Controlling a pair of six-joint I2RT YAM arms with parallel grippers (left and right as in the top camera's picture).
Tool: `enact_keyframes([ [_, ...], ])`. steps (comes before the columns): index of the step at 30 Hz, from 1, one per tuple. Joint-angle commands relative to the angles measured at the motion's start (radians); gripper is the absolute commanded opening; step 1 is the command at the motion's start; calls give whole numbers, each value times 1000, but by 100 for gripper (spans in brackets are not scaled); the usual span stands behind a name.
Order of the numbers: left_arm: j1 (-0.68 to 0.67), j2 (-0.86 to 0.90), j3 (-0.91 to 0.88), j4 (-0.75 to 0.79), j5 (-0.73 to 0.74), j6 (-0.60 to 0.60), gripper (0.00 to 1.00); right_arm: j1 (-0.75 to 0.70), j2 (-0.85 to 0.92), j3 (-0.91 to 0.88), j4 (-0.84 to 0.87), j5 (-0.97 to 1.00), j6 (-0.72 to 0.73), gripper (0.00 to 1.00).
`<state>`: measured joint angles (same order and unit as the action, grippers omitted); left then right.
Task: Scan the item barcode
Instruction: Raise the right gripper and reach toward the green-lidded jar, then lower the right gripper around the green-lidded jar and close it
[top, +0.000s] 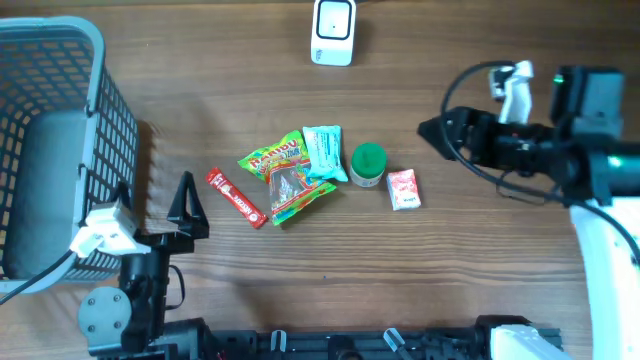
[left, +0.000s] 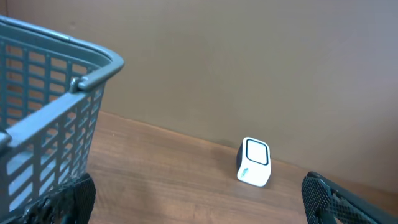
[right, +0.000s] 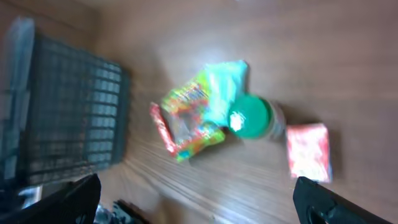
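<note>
Both grippers are spread wide with nothing in them. The left gripper (top: 187, 205) sits by the basket (top: 100, 60), and the right gripper (top: 440, 130) hangs right of the snacks. Gummy bag (top: 285, 175), teal packet (top: 323, 150), green-lidded jar (top: 368, 163) and red packet (top: 403, 188) lie bunched mid-table (top: 480, 290), well apart from the scanner (top: 333, 32). The right wrist view is too blurry to spot any barcode.

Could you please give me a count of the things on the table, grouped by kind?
Packets: 4 (red stick, gummy bag, teal packet, small red packet)
Green-lidded jar: 1
White scanner: 1
Grey basket: 1
Total: 7
</note>
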<state>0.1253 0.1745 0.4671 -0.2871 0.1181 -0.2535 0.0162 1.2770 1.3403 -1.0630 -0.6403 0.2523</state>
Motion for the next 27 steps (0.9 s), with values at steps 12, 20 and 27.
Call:
enact_keyframes([
  [12, -5, -166, -95, -32, 128, 45, 100, 388, 302, 48, 27, 540, 463, 100],
  [20, -5, -166, -107, -126, 150, 67, 100, 389, 346, 76, 53, 626, 487, 100],
  [27, -5, -166, -107, -325, 86, 67, 100, 391, 405, 85, 145, 629, 454, 99],
])
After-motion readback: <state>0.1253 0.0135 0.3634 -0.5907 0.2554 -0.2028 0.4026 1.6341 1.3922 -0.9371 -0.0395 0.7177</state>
